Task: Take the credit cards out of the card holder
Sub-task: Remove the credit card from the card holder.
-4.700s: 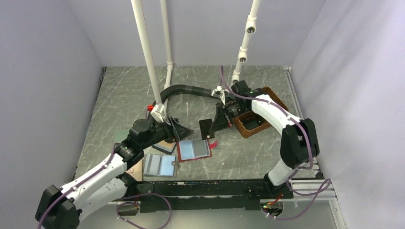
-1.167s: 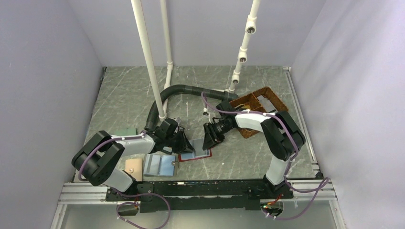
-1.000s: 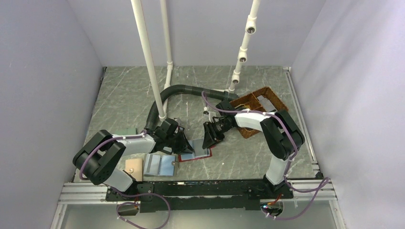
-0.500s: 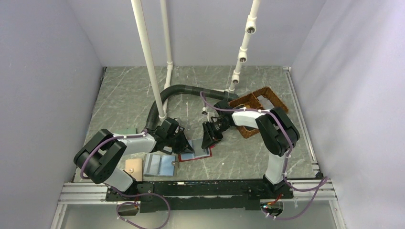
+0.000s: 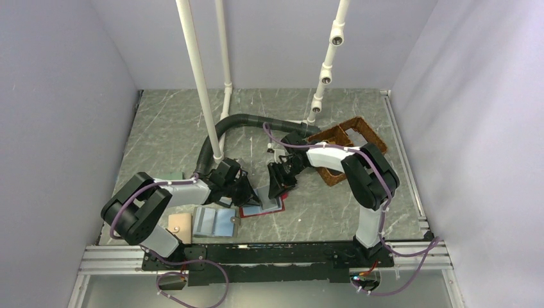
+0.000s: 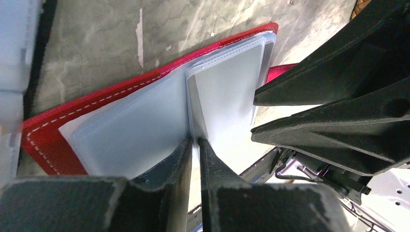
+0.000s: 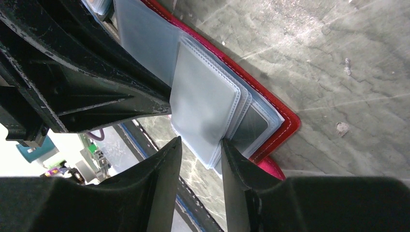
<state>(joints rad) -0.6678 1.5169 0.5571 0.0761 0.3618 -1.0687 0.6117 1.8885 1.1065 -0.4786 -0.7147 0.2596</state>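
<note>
The red card holder lies open in the middle of the table, its clear plastic sleeves fanned up. My left gripper comes in from the left. In the left wrist view the card holder fills the frame, and the left gripper is shut on the edge of one sleeve. My right gripper stands over the holder's right half. In the right wrist view the right gripper is open, straddling the free corner of the sleeve stack. A dark credit card shows inside a lower sleeve of the card holder.
A brown woven basket stands right of the holder, behind my right arm. A grey-blue wallet and a tan piece lie at the near left. A black hose and white pipes rise behind.
Some seconds ago both grippers were raised, the right one near the basket with a dark card. Both are now low at the holder. Over the last second the right gripper edged slightly left.
</note>
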